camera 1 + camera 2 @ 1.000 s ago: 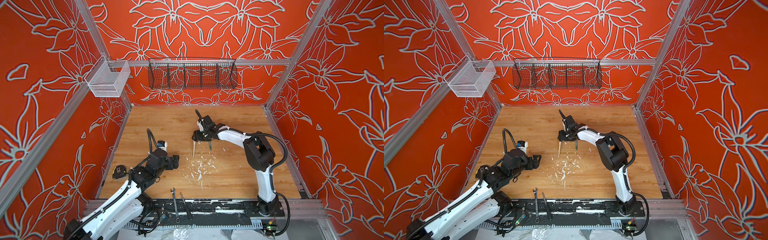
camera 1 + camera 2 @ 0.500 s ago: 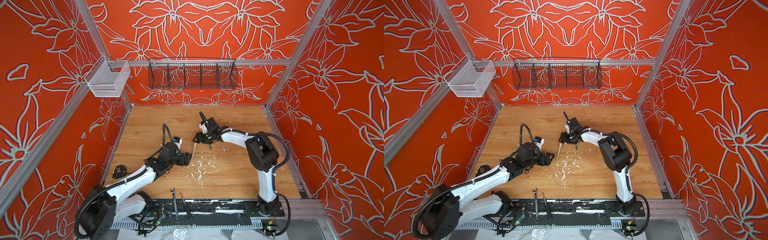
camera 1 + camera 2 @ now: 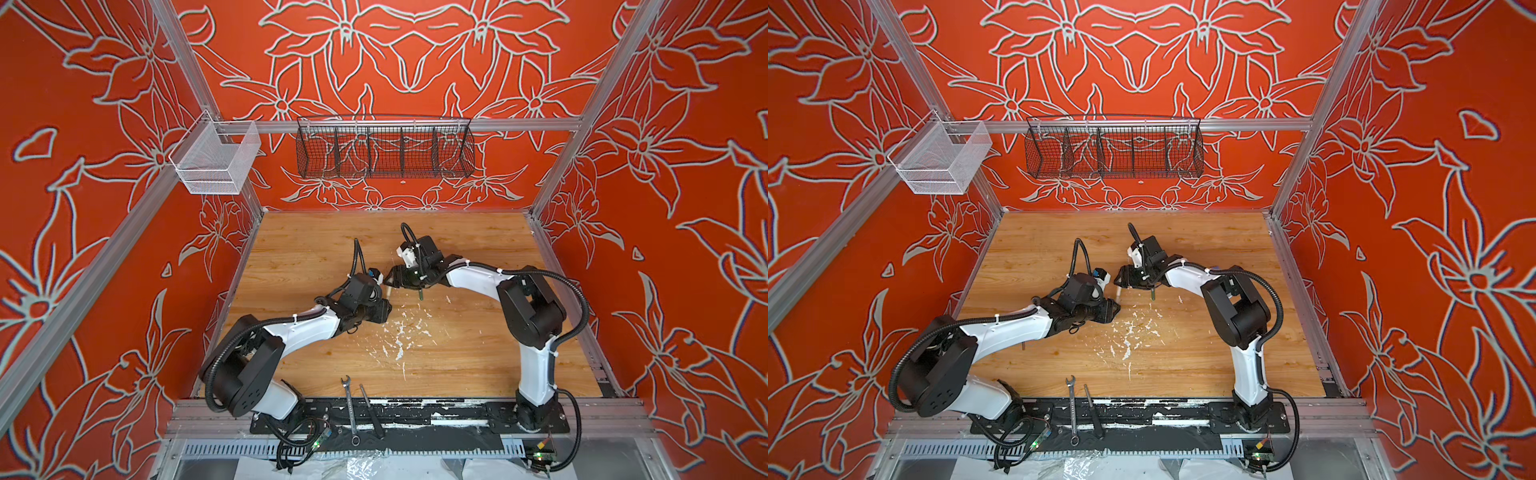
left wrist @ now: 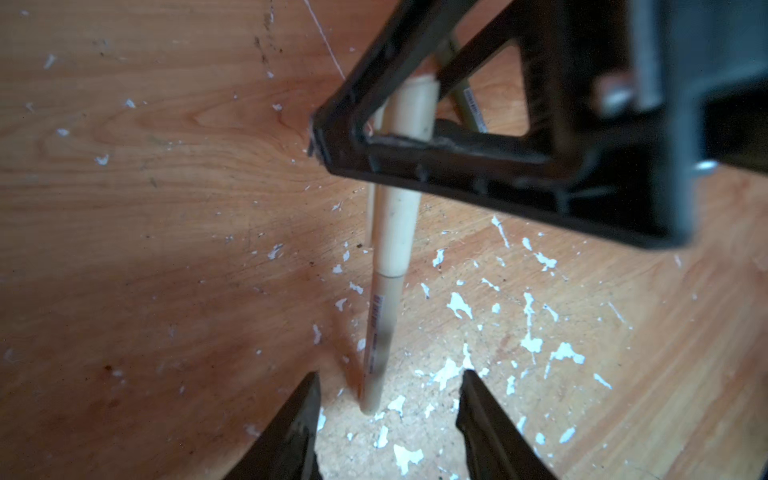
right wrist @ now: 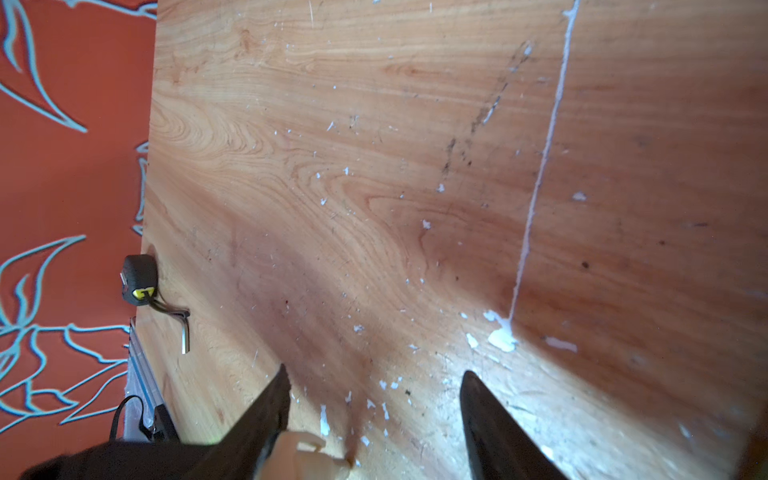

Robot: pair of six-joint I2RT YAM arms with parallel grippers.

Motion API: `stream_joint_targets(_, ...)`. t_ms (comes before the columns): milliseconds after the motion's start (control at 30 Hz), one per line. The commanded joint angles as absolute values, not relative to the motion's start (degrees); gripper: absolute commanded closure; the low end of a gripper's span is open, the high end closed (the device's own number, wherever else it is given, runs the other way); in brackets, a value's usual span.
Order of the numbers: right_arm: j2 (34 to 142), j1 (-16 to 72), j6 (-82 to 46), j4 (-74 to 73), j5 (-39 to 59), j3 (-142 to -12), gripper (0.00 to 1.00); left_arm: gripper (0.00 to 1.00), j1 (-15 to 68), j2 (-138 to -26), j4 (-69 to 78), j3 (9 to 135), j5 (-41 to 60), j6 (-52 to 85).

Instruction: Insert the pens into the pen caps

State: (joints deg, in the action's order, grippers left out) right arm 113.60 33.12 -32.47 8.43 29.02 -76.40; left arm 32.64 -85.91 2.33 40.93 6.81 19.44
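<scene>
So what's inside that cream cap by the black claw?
The tan pen sits in the cream cap; its barrel sticks out toward the table. The pen's tip is hidden inside the cap, and a finger of the right gripper crosses it.

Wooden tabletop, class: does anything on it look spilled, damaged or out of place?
Yes. White flakes lie scattered across the middle of the wooden tabletop, like chipped paint or dried residue. At the front edge, a silver wrench and a slim black tool lie partly off the wood on the black base rail.
</scene>
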Motion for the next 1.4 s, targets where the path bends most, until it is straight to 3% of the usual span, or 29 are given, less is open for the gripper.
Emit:
stream_joint_targets(0,111.03,33.25,-32.70,7.36,30.56,-75.58,0.34,0.52,32.96,-88.20,4.38,42.25,5.90,20.17)
stream_joint_targets(100,110.50,33.26,-32.61,7.45,30.85,-75.33,0.34,0.58,33.04,-89.57,5.16,42.60,6.56,20.48)
stream_joint_targets(200,110.04,33.24,-32.87,7.09,31.03,-74.89,0.34,0.74,33.14,-90.98,6.15,43.10,7.46,20.22)
stream_joint_targets(333,109.66,33.05,-32.56,8.05,30.25,-75.20,0.34,0.81,33.21,-92.75,6.06,43.77,7.35,20.77)
stream_joint_targets(400,109.66,32.86,-32.43,8.35,29.66,-75.54,0.33,0.91,33.22,-93.39,6.64,43.64,7.85,21.08)
stream_joint_targets(500,110.11,32.48,-32.74,8.43,29.46,-76.13,0.33,0.99,33.30,-94.08,7.63,43.25,8.26,21.44)
stream_joint_targets(600,110.26,32.08,-32.95,8.26,28.57,-76.72,0.33,1.00,33.32,-94.74,7.58,43.22,7.63,22.04)
stream_joint_targets(733,107.08,31.32,-31.35,10.04,25.84,-76.95,0.32,0.86,33.31,-93.96,6.11,43.88,6.55,22.17)
stream_joint_targets(833,103.51,30.86,-28.06,13.86,21.97,-76.69,0.32,0.53,33.31,-90.69,5.65,43.22,4.40,22.32)
stream_joint_targets(933,97.88,29.48,-26.16,14.34,17.22,-72.82,0.31,0.35,33.31,-84.38,2.04,42.57,-0.24,21.53)
stream_joint_targets(1100,86.32,23.46,-21.13,16.75,6.78,-64.05,0.29,0.20,32.80,-67.58,-8.81,41.00,-16.94,17.37)
stream_joint_targets(1233,76.25,17.35,-15.33,15.65,-6.10,-54.89,0.25,0.00,26.20,-53.51,-12.89,37.85,-28.14,10.88)
stream_joint_targets(1367,68.75,11.05,-9.09,7.15,-19.02,-43.03,0.23,0.03,17.35,-47.30,-2.42,28.69,-35.85,2.87)
